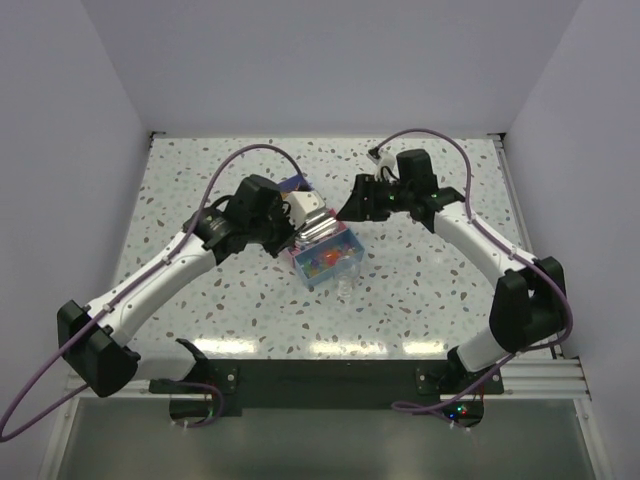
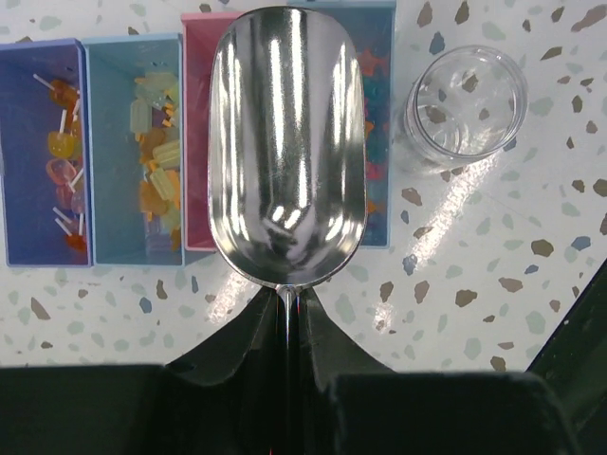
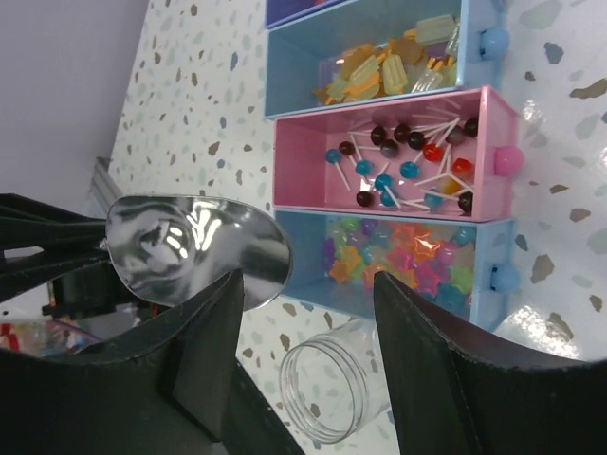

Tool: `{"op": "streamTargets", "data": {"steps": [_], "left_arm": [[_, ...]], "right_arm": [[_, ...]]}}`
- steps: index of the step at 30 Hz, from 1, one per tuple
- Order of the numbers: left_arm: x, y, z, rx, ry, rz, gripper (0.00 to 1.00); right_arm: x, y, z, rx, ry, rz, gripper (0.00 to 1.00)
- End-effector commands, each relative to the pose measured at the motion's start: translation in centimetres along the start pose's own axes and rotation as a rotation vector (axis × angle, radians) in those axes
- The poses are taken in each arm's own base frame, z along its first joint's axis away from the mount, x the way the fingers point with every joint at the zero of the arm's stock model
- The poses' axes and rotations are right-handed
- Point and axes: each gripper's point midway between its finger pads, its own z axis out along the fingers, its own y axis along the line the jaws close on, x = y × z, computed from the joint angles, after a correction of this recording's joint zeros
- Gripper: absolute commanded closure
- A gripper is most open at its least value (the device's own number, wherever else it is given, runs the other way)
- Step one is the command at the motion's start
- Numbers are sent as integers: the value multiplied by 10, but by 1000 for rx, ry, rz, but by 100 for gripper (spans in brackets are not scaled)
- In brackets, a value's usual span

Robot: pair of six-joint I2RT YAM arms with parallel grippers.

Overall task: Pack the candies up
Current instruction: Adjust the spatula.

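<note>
The candies fill a row of bins: multicoloured star sweets [image 3: 417,251] in a blue bin [image 1: 325,262], lollipops [image 3: 408,156] in a pink bin, yellow-orange ice-pop sweets [image 2: 156,152] in a light blue bin. My left gripper [image 2: 287,294] is shut on the handle of an empty metal scoop [image 2: 287,142] held over the pink and blue bins; the scoop also shows in the top view [image 1: 318,227]. A clear empty jar [image 2: 465,100] stands open beside the blue bin. My right gripper [image 3: 308,284] is open and empty, hovering beside the scoop.
A purple bin with orange lollipops [image 2: 43,152] ends the row on the far side. The speckled table [image 1: 430,290] is walled on three sides. Both arms meet over the bins at the table's middle.
</note>
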Motion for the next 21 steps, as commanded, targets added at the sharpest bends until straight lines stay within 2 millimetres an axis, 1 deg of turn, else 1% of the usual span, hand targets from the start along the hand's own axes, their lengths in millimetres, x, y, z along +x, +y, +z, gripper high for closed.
{"op": "streamTargets", "data": {"steps": [1, 2, 5, 7, 9, 10, 12, 15, 16, 18, 19, 21], "left_arm": [[-31, 2, -11, 36, -184, 27, 100], [-32, 2, -12, 42, -195, 27, 100], [-35, 0, -15, 59, -234, 32, 100], [-37, -2, -14, 74, -250, 39, 100], [-41, -3, -14, 80, -271, 47, 100], [-41, -4, -14, 92, -280, 50, 100], [-43, -5, -13, 100, -294, 56, 100], [-46, -6, -13, 100, -319, 75, 100], [-45, -6, -13, 99, -322, 79, 100], [-47, -3, -15, 87, -344, 100, 100], [-45, -2, -15, 85, -348, 102, 100], [-46, -1, -17, 87, -363, 119, 100]], "right_arm": [[-11, 21, 3, -163, -5, 50, 39], [-10, 19, 5, -165, 0, 59, 39], [-11, 24, 7, -201, 9, 59, 39], [-10, 28, 7, -231, 22, 73, 40], [-9, 28, 10, -242, 29, 80, 41], [-8, 31, 10, -260, 33, 93, 41], [-9, 31, 11, -275, 29, 100, 42], [-7, 31, 12, -281, 42, 115, 52], [-7, 31, 11, -284, 42, 114, 63], [-7, 29, 9, -293, 43, 131, 76], [-8, 29, 7, -301, 43, 150, 88], [-10, 26, 2, -319, 31, 162, 100]]}}
